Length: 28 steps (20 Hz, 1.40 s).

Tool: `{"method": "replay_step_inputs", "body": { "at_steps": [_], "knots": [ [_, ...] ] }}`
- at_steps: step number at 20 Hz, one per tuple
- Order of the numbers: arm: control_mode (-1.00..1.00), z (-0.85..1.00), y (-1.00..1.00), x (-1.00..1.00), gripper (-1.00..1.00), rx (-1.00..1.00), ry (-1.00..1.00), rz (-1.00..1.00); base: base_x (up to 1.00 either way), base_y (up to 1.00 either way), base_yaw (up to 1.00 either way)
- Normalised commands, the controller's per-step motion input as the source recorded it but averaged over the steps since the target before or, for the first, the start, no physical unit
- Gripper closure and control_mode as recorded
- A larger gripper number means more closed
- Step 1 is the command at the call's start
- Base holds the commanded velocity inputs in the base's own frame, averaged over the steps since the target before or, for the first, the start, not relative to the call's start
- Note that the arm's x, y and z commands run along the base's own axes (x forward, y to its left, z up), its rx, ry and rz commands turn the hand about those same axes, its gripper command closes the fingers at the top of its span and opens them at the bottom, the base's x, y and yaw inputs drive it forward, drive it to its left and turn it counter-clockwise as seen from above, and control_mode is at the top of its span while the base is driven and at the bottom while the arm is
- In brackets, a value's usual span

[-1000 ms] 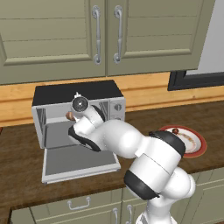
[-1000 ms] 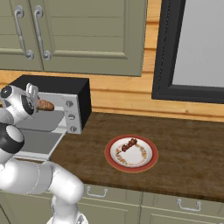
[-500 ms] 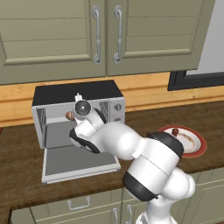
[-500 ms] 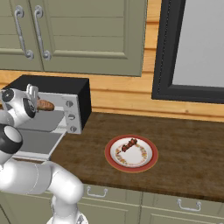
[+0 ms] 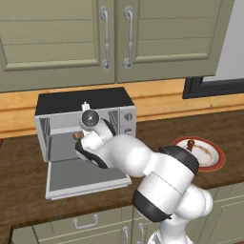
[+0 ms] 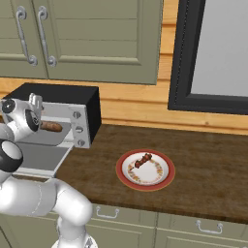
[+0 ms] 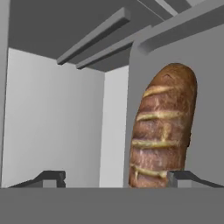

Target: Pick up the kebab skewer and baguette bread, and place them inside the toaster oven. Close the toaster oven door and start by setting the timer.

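One item, the tan scored baguette bread, lies inside the silver-grey toaster oven; my gripper stands wide. Next: withdraw, fetch the dark-meat kebab skewer.

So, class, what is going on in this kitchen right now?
The white robot arm is reaching into the open toaster oven, whose door lies folded down onto the counter. The baguette bread is inside the oven, right in front of the gripper, whose fingers stand apart on either side of the loaf's end; whether they touch it is unclear. The kebab skewer is on the red-rimmed plate further along the counter, not yet collected.
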Motion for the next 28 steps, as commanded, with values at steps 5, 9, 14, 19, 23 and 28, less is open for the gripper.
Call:
{"method": "replay_step_inputs", "body": {
  "at_steps": [5,9,14,19,23,28],
  "knots": [
    [-1.0,0.66,-0.2,-0.38,-1.0,0.0,0.0,0.0,0.0,0.0,0.0],
    [-1.0,0.76,-0.35,-0.68,-1.0,0.0,0.08,0.01,0.0,0.0,0.0],
    [-1.0,0.39,-0.7,-0.49,-1.0,0.0,0.15,0.06,0.0,0.0,0.0],
    [-1.0,0.09,-0.99,-0.46,-1.0,-0.03,0.12,0.19,0.0,0.0,0.0],
    [-1.0,0.0,-1.0,-0.4,-1.0,-0.07,0.09,0.29,0.0,0.0,0.0],
    [-1.0,-0.17,-1.0,-0.24,-1.0,-0.11,0.08,0.37,0.0,0.0,0.0]
  ]
}}
